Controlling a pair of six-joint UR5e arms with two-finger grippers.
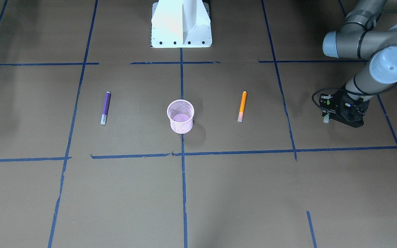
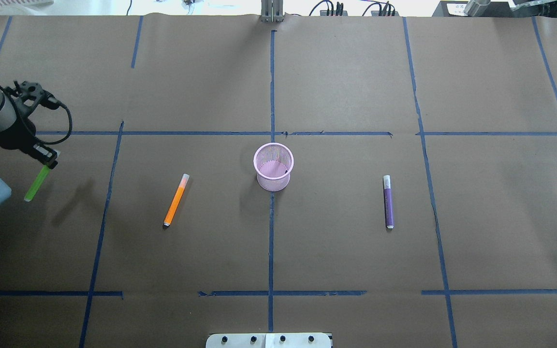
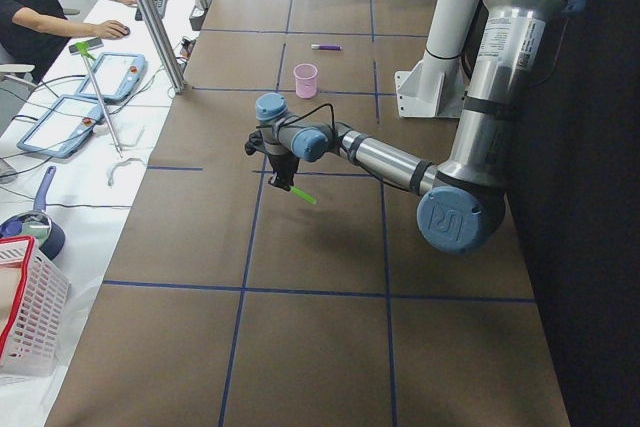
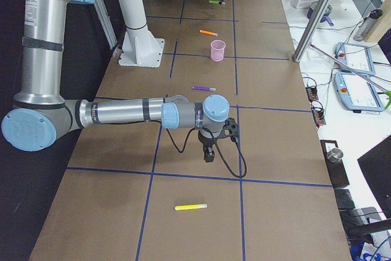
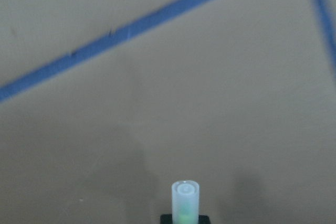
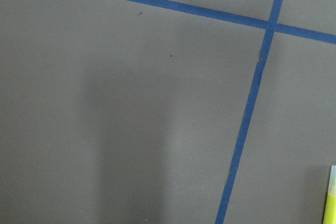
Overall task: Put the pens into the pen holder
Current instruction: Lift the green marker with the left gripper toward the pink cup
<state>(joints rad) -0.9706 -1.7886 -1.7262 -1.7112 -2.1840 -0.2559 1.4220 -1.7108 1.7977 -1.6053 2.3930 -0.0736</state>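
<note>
1. The small round pink wire-mesh pen holder (image 2: 273,166) stands upright on the centre tape line. Through its mouth I see only its own pink floor.
2. The slim orange pen (image 2: 176,200) lies flat on the brown paper on my left of the holder, and the slim purple pen (image 2: 388,201) lies on my right. Both are well apart from the holder, with their translucent whitish caps pointing away from me.
3. My left gripper (image 2: 49,162) is clamped near the cap end of the slim green pen (image 2: 35,184). The pen hangs slanted above the paper, well left of the orange one.
4. My left arm reaches out low, with its wrist bent downward.
5. My right gripper (image 4: 209,154) points down at the paper near a yellow pen (image 4: 190,206). I cannot tell whether its fingers are apart or together.
</note>
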